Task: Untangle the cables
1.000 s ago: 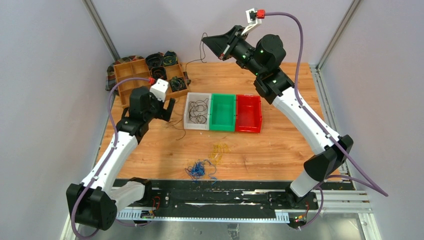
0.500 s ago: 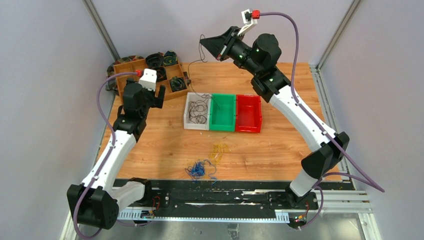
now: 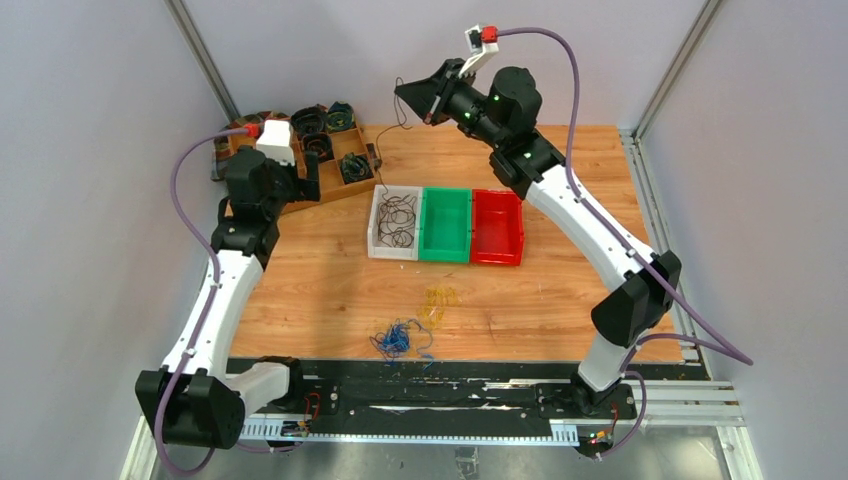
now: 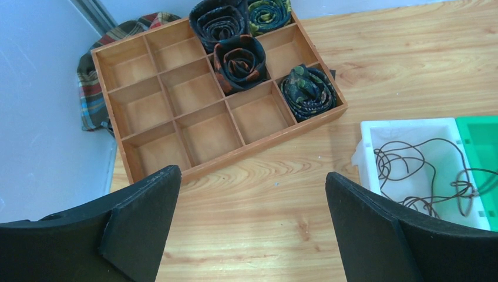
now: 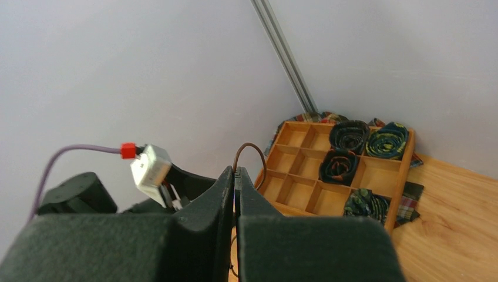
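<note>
Right end effector (image 3: 403,92) is up high at the back of the desk (image 3: 560,280), jaws fully closed on a thin brown cable (image 5: 247,151). The wrist view shows a small loop sticking up out of the pinch. From there the strand hangs down slack to the far-left corner of the white bin (image 3: 375,235), where the rest of it lies in loose coils. It seems to be one piece, but that can't be confirmed.

Left end effector (image 4: 251,176) is wide open and holds nothing, hovering over bare desk just in front of the wooden tray (image 4: 235,161). The rolled bundles in that tray are not task items.

Other cables:
- The yellow bunch (image 3: 438,298) lies on the desk nearer the arm bases.
- The blue tangle (image 3: 398,338) sits just beside it, closer to the near edge. They look barely apart, and it's unclear whether they touch.
- The green bin (image 3: 446,225) and red bin (image 3: 497,227) look empty.

Handling, as a judgement:
- The wire is very light, limp and thin, with no stiffness to push against.
- It will snag on its own loops and can slip through a weak pinch.
- Best hold is a free end or a single outer loop — not the knot core.
- Pull slowly, or the whole clump lifts together.
- The blue tangle likely needs two-handed pulling apart.
</note>
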Motion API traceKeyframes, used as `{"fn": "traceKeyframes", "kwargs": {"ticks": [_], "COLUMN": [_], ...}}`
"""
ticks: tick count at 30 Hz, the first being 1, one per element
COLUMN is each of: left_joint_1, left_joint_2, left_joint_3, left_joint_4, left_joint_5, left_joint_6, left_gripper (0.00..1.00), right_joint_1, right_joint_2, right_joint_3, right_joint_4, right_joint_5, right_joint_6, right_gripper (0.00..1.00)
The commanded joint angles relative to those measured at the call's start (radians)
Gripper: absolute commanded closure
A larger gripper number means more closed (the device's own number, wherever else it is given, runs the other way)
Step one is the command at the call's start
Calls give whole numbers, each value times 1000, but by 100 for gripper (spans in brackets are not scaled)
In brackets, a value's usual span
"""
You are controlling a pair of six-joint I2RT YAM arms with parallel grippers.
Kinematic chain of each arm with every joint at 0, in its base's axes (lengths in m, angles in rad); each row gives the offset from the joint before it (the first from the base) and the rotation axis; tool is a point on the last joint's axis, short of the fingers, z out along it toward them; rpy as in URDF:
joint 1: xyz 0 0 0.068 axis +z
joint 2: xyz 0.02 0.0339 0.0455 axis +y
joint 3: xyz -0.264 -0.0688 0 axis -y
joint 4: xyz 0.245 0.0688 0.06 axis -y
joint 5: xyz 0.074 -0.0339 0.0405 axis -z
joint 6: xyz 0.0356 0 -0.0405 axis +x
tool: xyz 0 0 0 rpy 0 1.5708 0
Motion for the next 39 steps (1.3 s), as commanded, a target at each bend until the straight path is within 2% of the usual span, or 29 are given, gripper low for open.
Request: {"fn": "traceKeyframes", "kwargs": {"ticks": [1,7,15,21,28,39], "left_joint_1": [31,64,73,74,80,82], "left_joint_2": [19,68,71,73,74,94], "left_joint_3": [78,142,153,155,188,217], "left_joint_4": [-7,-54,-56,-52,-51,-104], "left_joint_5": [54,109,176,178,193,332], "left_joint_6": [-43,-50,-45,-38,-53,-30], "left_gripper": [2,2,2,2,2,2], "right_joint_1": [-22,-8,38,96,140,170], "right_joint_2": [44,105,141,234,369,563], "right_joint_3": [38,-1,-80,-12,15,121], "right_joint_4": [-57,-181,-257,-352,-380,-452], "right_joint_5": [24,89,282,355,352,415], "right_joint_6": [-79,-221,-411,-528,-515,-521], "right_gripper": [99,99,99,99,100,99]}}
